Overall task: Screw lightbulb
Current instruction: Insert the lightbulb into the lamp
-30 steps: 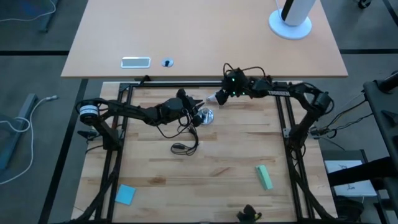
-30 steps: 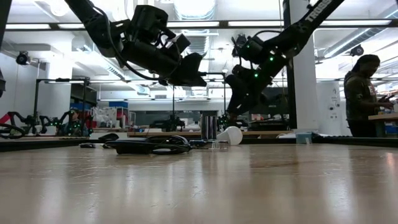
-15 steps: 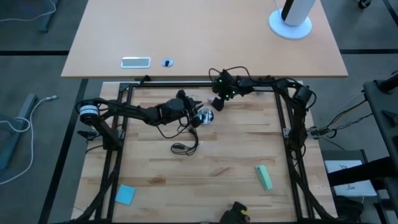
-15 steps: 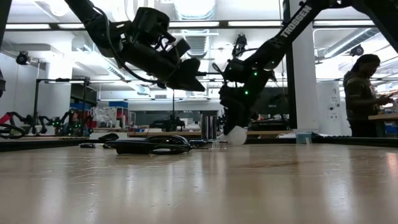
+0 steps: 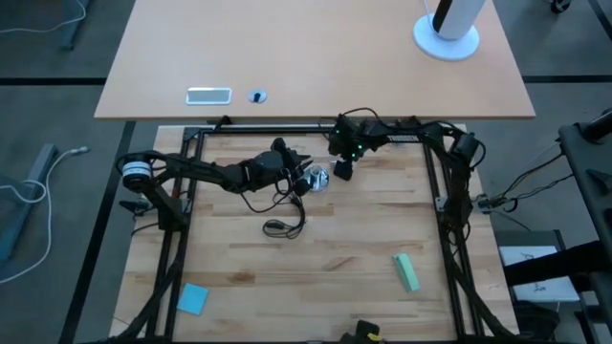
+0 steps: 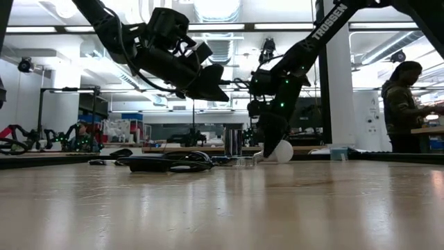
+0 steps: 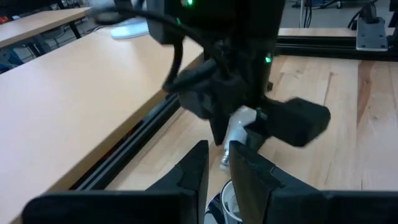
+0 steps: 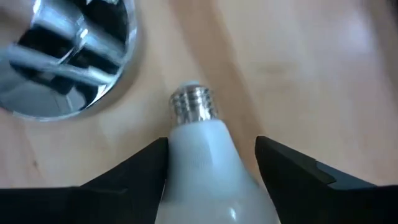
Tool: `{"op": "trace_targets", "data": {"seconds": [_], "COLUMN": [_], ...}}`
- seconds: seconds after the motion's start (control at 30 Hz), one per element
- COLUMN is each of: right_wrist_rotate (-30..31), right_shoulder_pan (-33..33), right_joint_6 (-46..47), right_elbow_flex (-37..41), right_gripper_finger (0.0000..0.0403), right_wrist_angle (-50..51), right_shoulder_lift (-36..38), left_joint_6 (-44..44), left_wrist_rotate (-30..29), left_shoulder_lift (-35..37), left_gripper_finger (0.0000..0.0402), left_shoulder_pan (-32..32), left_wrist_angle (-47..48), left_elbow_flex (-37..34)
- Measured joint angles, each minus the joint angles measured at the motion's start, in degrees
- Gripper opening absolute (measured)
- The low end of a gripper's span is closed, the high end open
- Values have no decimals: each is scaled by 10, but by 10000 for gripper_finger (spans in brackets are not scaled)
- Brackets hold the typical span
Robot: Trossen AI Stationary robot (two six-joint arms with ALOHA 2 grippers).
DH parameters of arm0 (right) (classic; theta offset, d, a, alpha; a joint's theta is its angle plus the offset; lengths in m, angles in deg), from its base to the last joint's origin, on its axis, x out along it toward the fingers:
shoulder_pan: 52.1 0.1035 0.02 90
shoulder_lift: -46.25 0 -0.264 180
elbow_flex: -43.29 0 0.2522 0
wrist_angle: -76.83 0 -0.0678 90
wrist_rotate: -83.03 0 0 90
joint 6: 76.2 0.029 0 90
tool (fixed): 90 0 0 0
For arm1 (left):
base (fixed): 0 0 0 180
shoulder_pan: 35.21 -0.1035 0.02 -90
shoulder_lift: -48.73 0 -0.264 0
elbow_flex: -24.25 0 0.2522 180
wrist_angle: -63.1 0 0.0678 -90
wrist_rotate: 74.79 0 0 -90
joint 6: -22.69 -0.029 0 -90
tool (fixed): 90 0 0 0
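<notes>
The frosted-white lightbulb (image 8: 199, 162) sits between the fingers of my right gripper (image 8: 211, 149). Its grey screw base (image 8: 194, 102) points toward the round silver socket (image 8: 68, 56). The socket (image 5: 316, 178) lies on the wooden table at the far middle, with its black cord (image 5: 287, 205) trailing toward the near edge. In the high view my right gripper (image 5: 341, 172) is just right of the socket. My left gripper (image 5: 298, 172) hangs just left of and above the socket, its fingers (image 7: 199, 162) nearly together. What lies under them is hidden. My right gripper is closing on the bulb's white glass body (image 8: 180, 155) between its two fingers, one on each side. The fingers slant steeply down from the far right, and the bulb lies flat between them, its screw base sticking out ahead. The bulb (image 6: 282, 151) lies on the table. My left gripper: its fingers are well clear above the socket and the cord.
The cord's switch (image 5: 282, 226) lies nearer the middle. A green block (image 5: 406, 271) and a blue square (image 5: 192, 298) lie toward the near edge. Black frame rails (image 5: 435, 182) border the table. A tan table behind carries a small blue cap (image 5: 256, 96). A person (image 6: 406, 104) stands in the room.
My right gripper has come down to the bulb and toward the near edge, tipping from nearly level to steeply downward and rolling. The bulb lies on the table beside the socket, its screw base turned toward it. The socket has stayed in place.
</notes>
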Motion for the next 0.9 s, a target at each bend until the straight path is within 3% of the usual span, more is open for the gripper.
{"op": "trace_targets", "data": {"seconds": [0.23, 0.4, 0.6, 0.9], "right_wrist_rotate": [4, 13, 18, 0], "right_shoulder_pan": [6, 7, 14, 40], "right_joint_6": [5, 24, 36, 66], "right_elbow_flex": [0, 1, 7, 22], "right_gripper_finger": [211, 153, 83, 83], "right_wrist_angle": [-11, -11, 4, -38], "right_shoulder_lift": [-33, -21, 37, 164], "left_joint_6": [5, 17, 30, 58], "left_wrist_rotate": [0, 1, 8, 86], "left_shoulder_lift": [0, 0, 0, 0], "left_gripper_finger": [45, 43, 43, 43], "left_shoulder_pan": [0, 1, 3, 5], "left_wrist_angle": [1, 1, 2, 0], "left_elbow_flex": [0, 0, 0, 0]}}
